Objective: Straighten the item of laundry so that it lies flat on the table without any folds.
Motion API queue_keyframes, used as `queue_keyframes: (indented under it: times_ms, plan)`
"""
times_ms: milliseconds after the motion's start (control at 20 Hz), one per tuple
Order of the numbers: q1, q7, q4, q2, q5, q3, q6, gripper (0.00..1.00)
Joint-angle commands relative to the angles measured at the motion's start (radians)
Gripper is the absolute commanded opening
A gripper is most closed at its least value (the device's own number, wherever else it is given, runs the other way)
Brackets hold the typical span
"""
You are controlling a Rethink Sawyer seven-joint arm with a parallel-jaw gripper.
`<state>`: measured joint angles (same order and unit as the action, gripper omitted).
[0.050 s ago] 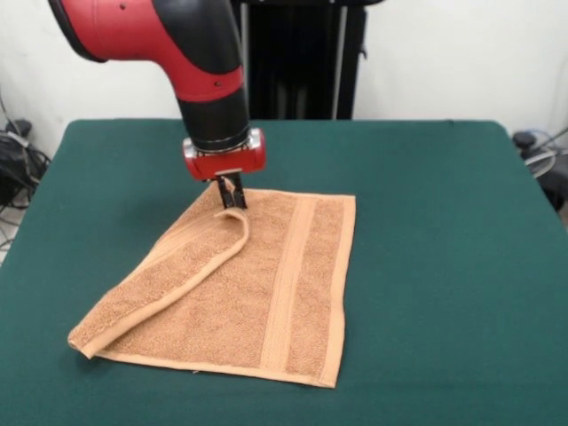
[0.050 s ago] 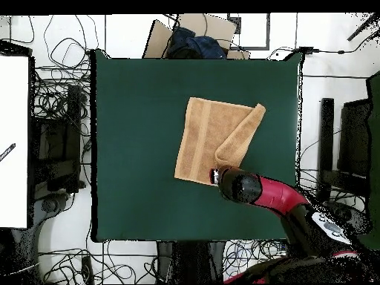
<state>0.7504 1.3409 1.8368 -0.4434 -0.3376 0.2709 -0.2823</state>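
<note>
Table [image 1: 444,266]: a large dark green top was seen, much bigger than the towel, with bare felt left on every side of the cloth.

Arm [image 1: 191,53]: a red and black arm was brought down over the towel's far edge in the front view; in the overhead view it was stretched from the table's lower right to the towel's lower right corner.

Towel [image 1: 293,293]: a peach-orange terry cloth was laid near the middle of the table, mostly flat. One corner was folded over onto the towel's own surface, so that a long flap was formed along one side, running from the gripper to the opposite corner. The flap's rolled edge was raised slightly above the layer under it. The rest of the towel was spread out without creases.

Band [image 1: 288,284]: a woven stripe was seen running across the flat part of the towel, beside the flap and parallel to the unfolded side edge.

Gripper [image 1: 232,199]: it was held upright at the towel's far edge, just where the flap began. The two dark fingers [image 1: 239,195] were drawn nearly together, with only a narrow slit between them. The tips were set against the cloth; whether the hem was pinched between them could not be told.
</note>
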Motion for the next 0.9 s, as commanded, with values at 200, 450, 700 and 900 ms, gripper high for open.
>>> queue_keyframes:
  times_ms: [200,450,700,900]
  plan:
    - [-0.028,0.172,0.067,-0.094,0.008,0.084,0.106,0.0]
    - [-0.03,0.191,0.095,-0.098,0.012,0.075,0.139,0.0]
    - [-0.032,0.199,0.121,-0.115,0.02,0.066,0.155,0.0]
    - [-0.032,0.204,0.139,-0.129,0.024,0.064,0.169,0.0]
